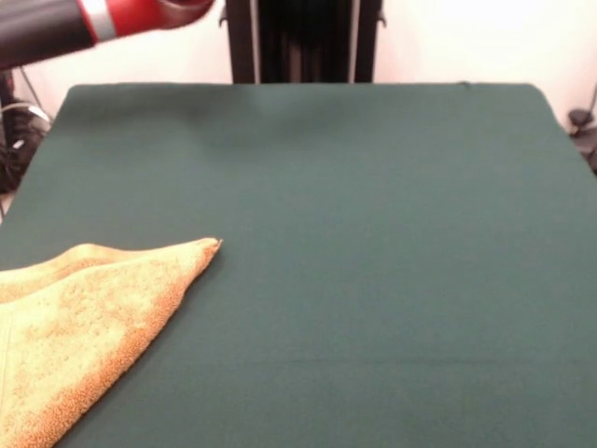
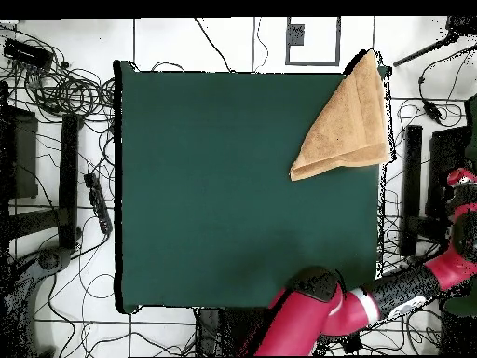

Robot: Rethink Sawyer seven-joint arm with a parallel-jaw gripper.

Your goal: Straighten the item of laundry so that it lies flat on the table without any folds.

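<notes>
Front view, left to right. Towel (image 1: 84, 327) sits at the lower-left corner of the table (image 1: 373, 233), folded over on itself into a rough triangle, with one pointed corner aimed toward the table's middle. A doubled edge shows along its upper side, so at least two layers. Part of it runs out of frame at the left and bottom. The rest of the green surface is bare to the right edge.

Overhead view: same towel (image 2: 347, 121) lies at the top-right corner of the table (image 2: 233, 205), triangle shape confirmed, its outer side at or slightly over the table's edge.

Arm (image 2: 373, 303) is drawn back off the table, swung out to the side. Gripper itself is not seen in either view, so its opening cannot be told.

Step in hand, as judged: none begun; towel not yet flat, arm well apart from it.

Next move calls for: bringing the arm across to the towel, pinching only the top layer at the free pointed corner, and drawing it away from the fold line toward open table.
</notes>
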